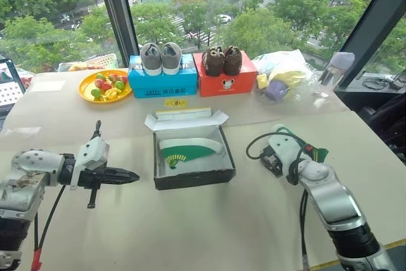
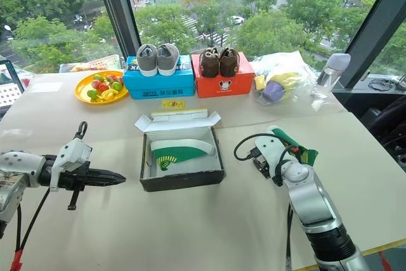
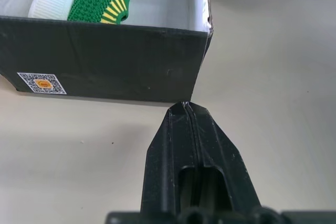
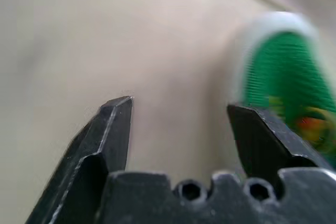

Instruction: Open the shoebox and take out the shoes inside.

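Note:
The shoebox stands open mid-table, dark-sided with a white inside, its lid folded back behind it. One green and white shoe with yellow fan stripes lies inside. The other shoe lies on the table to the box's right, just beyond my right hand. My right gripper is open, with nothing between its fingers, and that shoe sits beside one fingertip. My left gripper is shut and empty, pointing at the box's left wall and a little short of it.
Along the window stand a blue box topped with grey shoes, a red box topped with brown shoes, a yellow plate of fruit, a plastic bag and a bottle. A laptop sits at the far left.

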